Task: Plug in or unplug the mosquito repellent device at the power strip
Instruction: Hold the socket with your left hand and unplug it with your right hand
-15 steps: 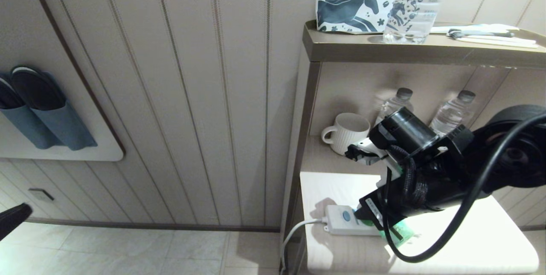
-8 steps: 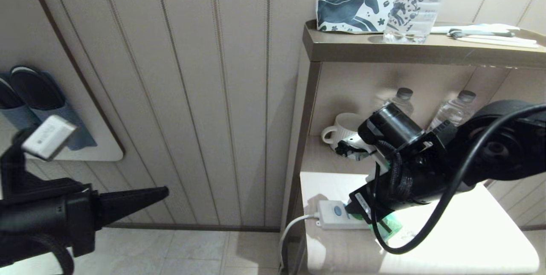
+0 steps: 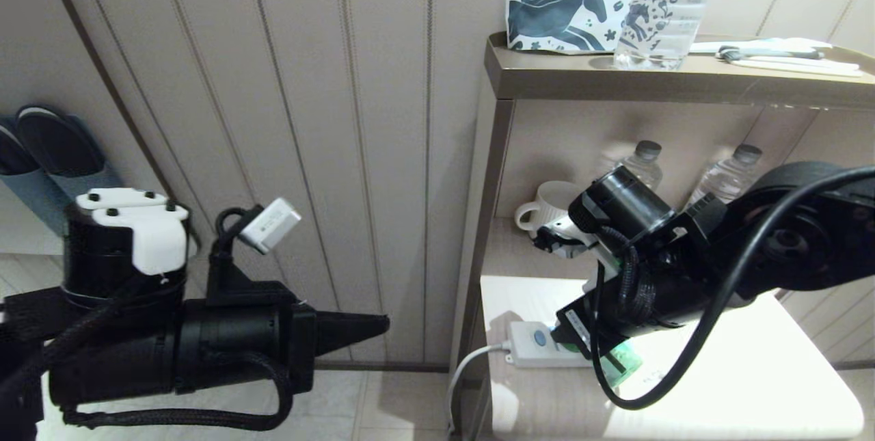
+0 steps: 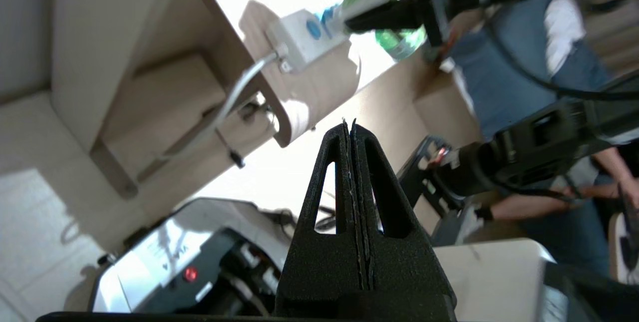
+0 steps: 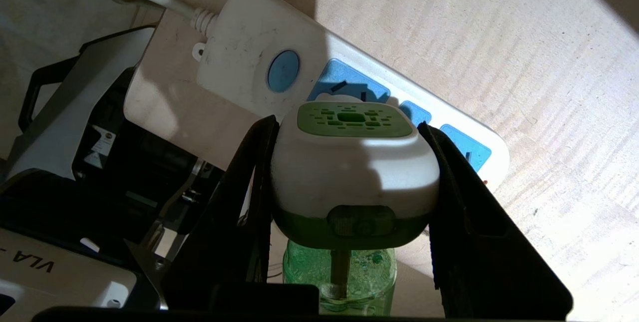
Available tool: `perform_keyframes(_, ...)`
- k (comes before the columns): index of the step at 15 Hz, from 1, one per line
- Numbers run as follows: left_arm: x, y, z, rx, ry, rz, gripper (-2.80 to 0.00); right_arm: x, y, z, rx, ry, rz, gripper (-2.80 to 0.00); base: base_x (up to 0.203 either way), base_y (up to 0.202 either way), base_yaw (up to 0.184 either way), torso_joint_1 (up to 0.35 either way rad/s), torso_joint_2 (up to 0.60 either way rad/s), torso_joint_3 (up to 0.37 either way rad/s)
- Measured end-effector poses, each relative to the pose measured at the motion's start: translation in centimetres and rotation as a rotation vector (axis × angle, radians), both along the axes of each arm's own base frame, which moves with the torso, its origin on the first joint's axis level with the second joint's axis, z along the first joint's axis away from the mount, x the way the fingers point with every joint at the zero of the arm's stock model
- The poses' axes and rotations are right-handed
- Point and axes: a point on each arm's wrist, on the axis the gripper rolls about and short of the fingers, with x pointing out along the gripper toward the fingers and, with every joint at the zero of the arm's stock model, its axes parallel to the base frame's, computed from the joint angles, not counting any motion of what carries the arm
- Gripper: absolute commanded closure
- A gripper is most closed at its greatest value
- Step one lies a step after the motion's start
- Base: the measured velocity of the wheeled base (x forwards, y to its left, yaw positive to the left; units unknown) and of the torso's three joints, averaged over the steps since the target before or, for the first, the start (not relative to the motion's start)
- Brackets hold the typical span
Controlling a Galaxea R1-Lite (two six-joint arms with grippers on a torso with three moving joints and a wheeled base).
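The white power strip (image 5: 249,67) lies near the left edge of a low pale shelf (image 3: 752,386), blue button towards the cord. My right gripper (image 5: 347,123) is shut on the mosquito repellent device (image 5: 354,167), a white body with a green vented top and a green bottle (image 5: 339,267) behind. The device sits against the first blue socket panel (image 5: 349,80); its prongs are hidden. In the head view the right gripper (image 3: 567,342) covers most of the power strip (image 3: 530,344). My left gripper (image 3: 383,321) is shut and empty, in mid-air left of the shelf unit, pointing at it.
A white mug (image 3: 554,205) and two water bottles (image 3: 639,161) stand at the back of the shelf. A horse-print pouch (image 3: 567,7) and a clear bottle (image 3: 673,10) sit on the top board. The strip's white cord (image 3: 472,366) hangs off the left edge. Slippers (image 3: 55,147) hang on the wall.
My left arm has swung in from the lower left, its shut gripper now pointing at the shelf unit. The right gripper, the device and the strip have shifted slightly left.
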Motion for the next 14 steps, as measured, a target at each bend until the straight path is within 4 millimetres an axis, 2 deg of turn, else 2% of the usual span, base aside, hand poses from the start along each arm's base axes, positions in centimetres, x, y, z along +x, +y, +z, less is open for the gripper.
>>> perform_keyframes(5,0.5,-6.3,-2.1,0.051,-0.01,-0.063,0.0,0.1,0.3,0.2,0.004,-0.005,0.006,0.0,0.0,0.0,0.0,0.0,0.0,0.0)
perform_keyframes(8,0.8,-9.2,-2.1,0.064,-0.026,-0.069,0.0,0.2,0.5,0.2,0.008,-0.008,0.009,0.0,0.0,0.0,0.0,0.0,0.0,0.0)
perform_keyframes(14,1.9,-13.2,-3.0,0.063,0.029,-0.09,0.0,0.0,0.7,0.4,0.015,-0.012,0.018,0.0,0.0,0.0,0.0,0.0,0.0,0.0)
